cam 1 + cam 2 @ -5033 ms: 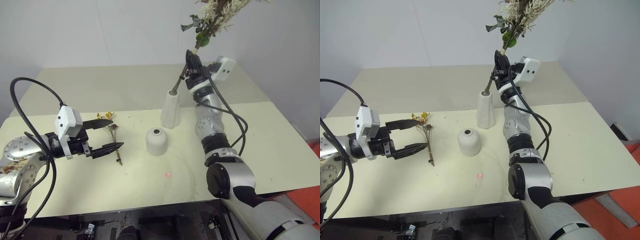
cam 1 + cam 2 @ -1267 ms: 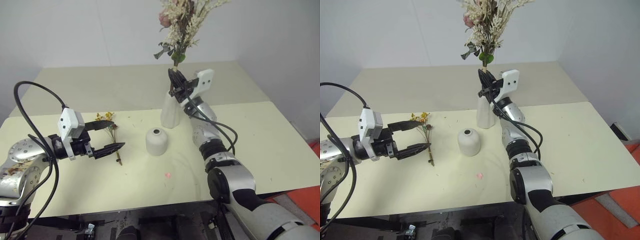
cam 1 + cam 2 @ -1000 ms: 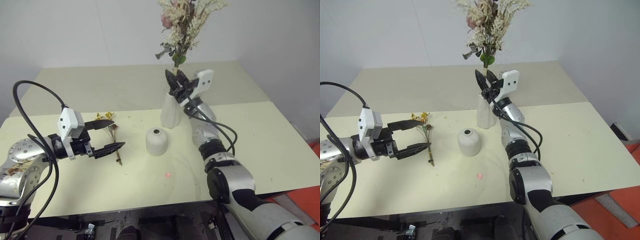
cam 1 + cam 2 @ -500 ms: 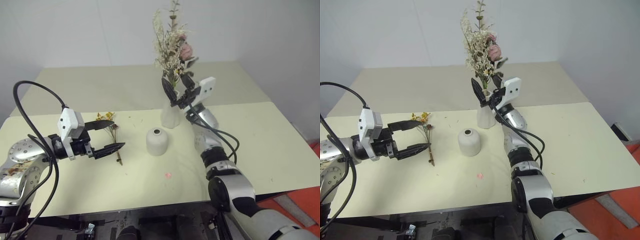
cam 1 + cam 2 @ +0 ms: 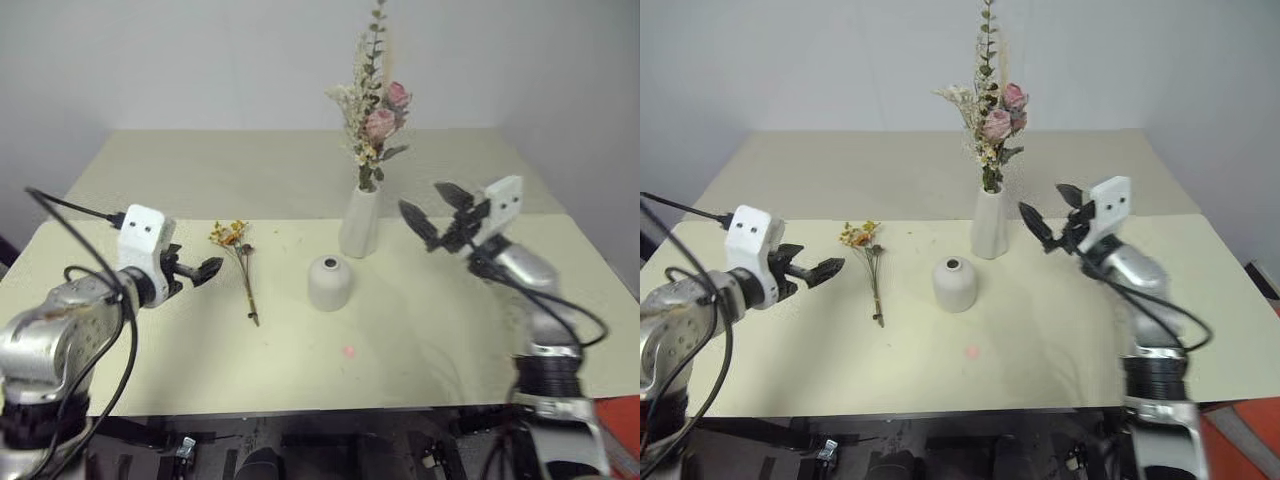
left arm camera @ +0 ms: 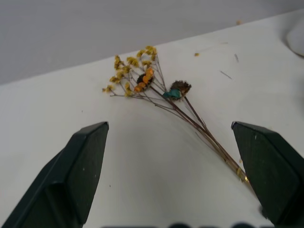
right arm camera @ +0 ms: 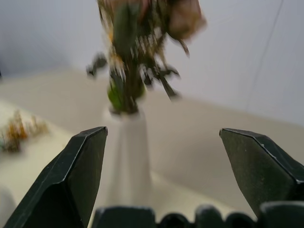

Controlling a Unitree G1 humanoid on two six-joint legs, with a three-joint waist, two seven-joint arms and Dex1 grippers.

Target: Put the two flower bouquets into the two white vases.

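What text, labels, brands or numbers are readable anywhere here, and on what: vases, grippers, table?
None: no readable text in any view.
Tall white vase: plain, no mark.
Short white vase: plain, no mark.
Left gripper and right gripper: no print on the black fingers; the white wrist housings show only small dark dots, not characters.
Table: bare, with one small red spot, no writing.

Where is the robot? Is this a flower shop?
Probably not a shop; more likely a plain test room. There is a bare cream table, a blank white wall, and just two white vases.
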